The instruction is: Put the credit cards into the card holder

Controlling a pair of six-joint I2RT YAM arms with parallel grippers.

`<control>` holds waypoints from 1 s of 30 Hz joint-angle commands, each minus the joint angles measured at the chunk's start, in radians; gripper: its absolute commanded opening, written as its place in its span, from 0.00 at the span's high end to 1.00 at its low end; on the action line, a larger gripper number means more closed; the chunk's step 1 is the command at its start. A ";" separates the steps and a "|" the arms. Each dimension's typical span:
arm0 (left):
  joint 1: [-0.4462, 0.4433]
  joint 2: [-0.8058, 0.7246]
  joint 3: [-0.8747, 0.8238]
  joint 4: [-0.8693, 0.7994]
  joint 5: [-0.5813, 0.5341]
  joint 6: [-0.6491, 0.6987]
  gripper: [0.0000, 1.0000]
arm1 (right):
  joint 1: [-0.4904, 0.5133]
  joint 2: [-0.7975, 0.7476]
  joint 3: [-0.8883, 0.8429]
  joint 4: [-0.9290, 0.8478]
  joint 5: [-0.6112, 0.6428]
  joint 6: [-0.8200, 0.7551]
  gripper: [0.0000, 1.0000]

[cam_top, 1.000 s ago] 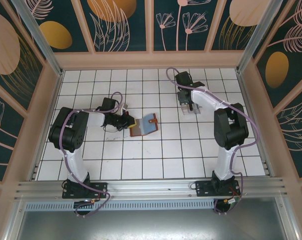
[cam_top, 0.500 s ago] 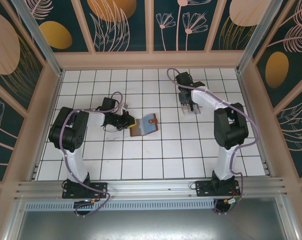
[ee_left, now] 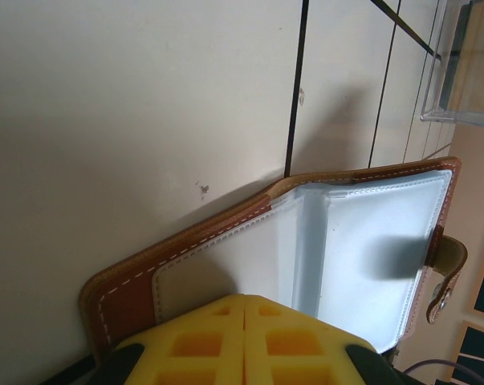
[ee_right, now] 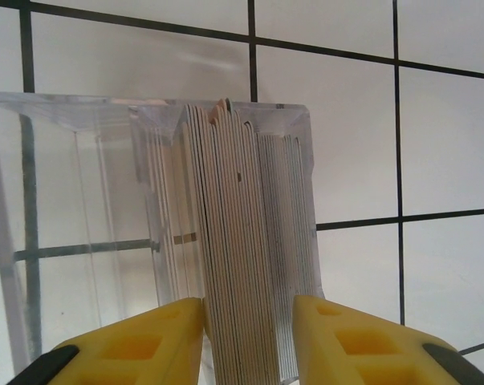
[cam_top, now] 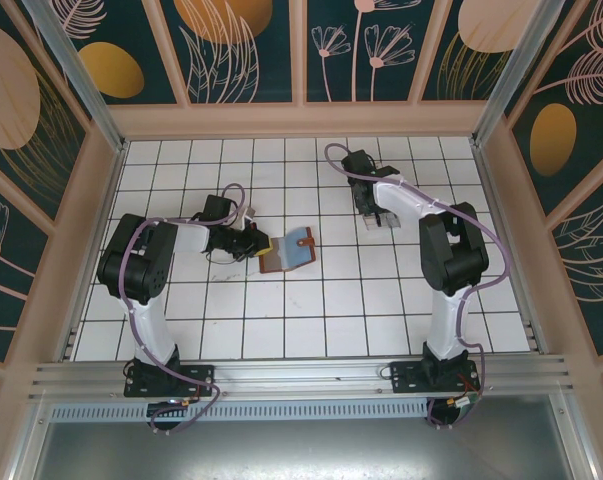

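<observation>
One tiled worktop (cam_top: 321,320), white, carries everything below.
Two arms: left arm (cam_top: 141,265) reaches toward the centre, right arm (cam_top: 451,250) toward the far middle.
One clear box (ee_right: 81,184) stands on the worktop and keeps the cards on edge, probably so one can be pinched out from above.
One holder (cam_top: 289,250), brown, lies opened with its clear pockets up, well apart from the box.
One stack of cards (ee_right: 242,241), pale, is packed upright inside the box.
One left hand (ee_left: 243,309), closed, has its tips over the holder's far left corner, seemingly pinning it open.
One right hand (ee_right: 250,309), narrowly parted, has a finger on either side of the stack. The cards sit directly between them, apparently not yet gripped.
</observation>
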 commanded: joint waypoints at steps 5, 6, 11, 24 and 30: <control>-0.003 0.026 0.011 -0.033 -0.006 0.021 0.91 | 0.007 -0.028 0.028 -0.025 0.110 -0.015 0.65; -0.002 0.025 0.008 -0.027 0.003 0.017 0.90 | 0.006 -0.029 0.028 -0.026 0.117 -0.016 0.65; -0.003 0.024 0.013 -0.039 -0.003 0.024 0.90 | 0.007 -0.029 0.024 -0.023 0.127 -0.018 0.65; -0.003 0.023 0.022 -0.066 -0.013 0.041 0.89 | 0.009 -0.024 0.023 -0.031 0.143 -0.023 0.74; -0.003 0.032 0.019 -0.058 -0.006 0.034 0.89 | 0.012 -0.022 0.028 -0.035 0.136 -0.022 0.84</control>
